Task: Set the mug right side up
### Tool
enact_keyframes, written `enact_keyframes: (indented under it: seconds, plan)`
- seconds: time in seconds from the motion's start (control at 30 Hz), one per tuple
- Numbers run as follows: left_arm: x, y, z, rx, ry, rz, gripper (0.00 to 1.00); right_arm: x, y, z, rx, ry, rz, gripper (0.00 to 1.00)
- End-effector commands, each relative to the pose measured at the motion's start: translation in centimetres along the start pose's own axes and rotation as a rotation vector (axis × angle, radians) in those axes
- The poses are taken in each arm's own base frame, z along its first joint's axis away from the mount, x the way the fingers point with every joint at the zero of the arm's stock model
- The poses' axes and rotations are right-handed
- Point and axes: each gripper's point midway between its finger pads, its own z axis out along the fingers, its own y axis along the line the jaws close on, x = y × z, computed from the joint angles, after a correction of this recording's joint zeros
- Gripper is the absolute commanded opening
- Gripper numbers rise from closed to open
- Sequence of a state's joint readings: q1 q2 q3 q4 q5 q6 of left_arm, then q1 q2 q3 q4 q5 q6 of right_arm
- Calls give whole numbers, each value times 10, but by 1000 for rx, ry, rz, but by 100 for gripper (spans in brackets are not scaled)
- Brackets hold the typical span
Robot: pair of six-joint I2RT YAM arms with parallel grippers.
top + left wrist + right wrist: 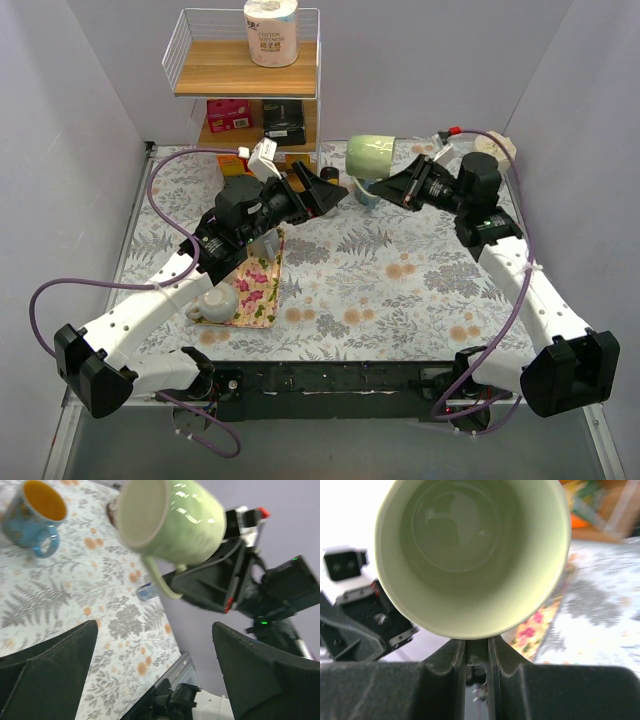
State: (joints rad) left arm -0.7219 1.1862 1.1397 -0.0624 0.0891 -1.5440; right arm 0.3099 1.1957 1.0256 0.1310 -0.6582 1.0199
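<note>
The pale green mug (371,155) hangs in the air at the back of the table, tilted on its side. My right gripper (392,187) is shut on its handle from the right. The right wrist view looks into the mug's open mouth (470,555), with the gripper (476,655) clamped on the handle. In the left wrist view the mug (170,517) shows with its handle pointing down into the right fingers (200,582). My left gripper (335,190) is open and empty, just left of the mug and not touching it; it also shows in its own view (155,675).
A blue mug (365,193) with a yellow inside (35,512) stands upright on the floral table under the green mug. A white cup (215,303) lies on a floral cloth (258,285) at the left. A wire shelf (245,75) stands at the back.
</note>
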Motion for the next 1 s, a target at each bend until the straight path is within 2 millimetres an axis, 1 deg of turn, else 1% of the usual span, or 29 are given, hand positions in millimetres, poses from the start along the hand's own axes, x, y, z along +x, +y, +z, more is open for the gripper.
enact_keyframes:
  seconds: [0.0,0.03,0.07,0.1,0.13,0.17,0.2,0.23,0.3,0.33,0.37,0.4,0.43,0.47,0.5,0.53,0.57,0.6,0.7,0.8,0.97]
  plan:
    - [-9,35,-17,-203,-39,46,98,-59,-15,-39,254,-192,-230,1]
    - [-5,42,-19,-229,-22,62,98,-75,-33,-49,346,-243,-236,1]
    - [-4,46,-20,-248,-19,65,98,-77,-45,-56,414,-244,-228,1]
    - [-5,48,-21,-262,-22,66,98,-87,-47,-63,458,-263,-282,1]
    - [-2,54,-22,-292,-10,67,98,-99,-61,-71,549,-302,-295,1]
    - [-3,56,-23,-306,-12,69,98,-100,-72,-77,615,-298,-293,1]
    - [-4,62,-23,-333,-18,71,98,-107,-79,-79,660,-297,-340,1]
    - [-3,66,-25,-359,-14,72,98,-114,-90,-86,733,-324,-350,1]
    - [-3,75,-24,-409,-14,73,98,-120,-105,-91,803,-325,-371,1]
    - [-1,81,-26,-438,1,76,98,-126,-119,-95,872,-331,-382,1]
    - [0,84,-23,-458,8,76,98,-127,-128,-96,899,-329,-377,1]
    - [-1,86,-23,-474,8,74,98,-128,-133,-94,912,-323,-380,1]
    - [1,93,-25,-511,15,78,98,-131,-144,-92,944,-313,-383,1]
    - [-2,92,-25,-520,11,77,98,-132,-150,-91,961,-308,-382,1]
    - [0,96,-24,-540,16,76,98,-132,-155,-88,970,-303,-380,1]
    - [0,101,-26,-565,17,78,98,-133,-165,-85,1006,-300,-385,1]
    - [0,102,-27,-575,20,79,98,-133,-169,-82,1023,-295,-394,1]
    - [0,103,-26,-583,21,79,98,-132,-179,-77,1045,-273,-396,1]
    - [-1,106,-28,-603,20,78,98,-128,-187,-63,1079,-249,-437,1]
    - [-2,107,-30,-615,12,65,98,-120,-201,-45,1101,-210,-479,1]
    - [-4,110,-38,-644,0,64,98,-124,-220,-38,1165,-197,-500,1]
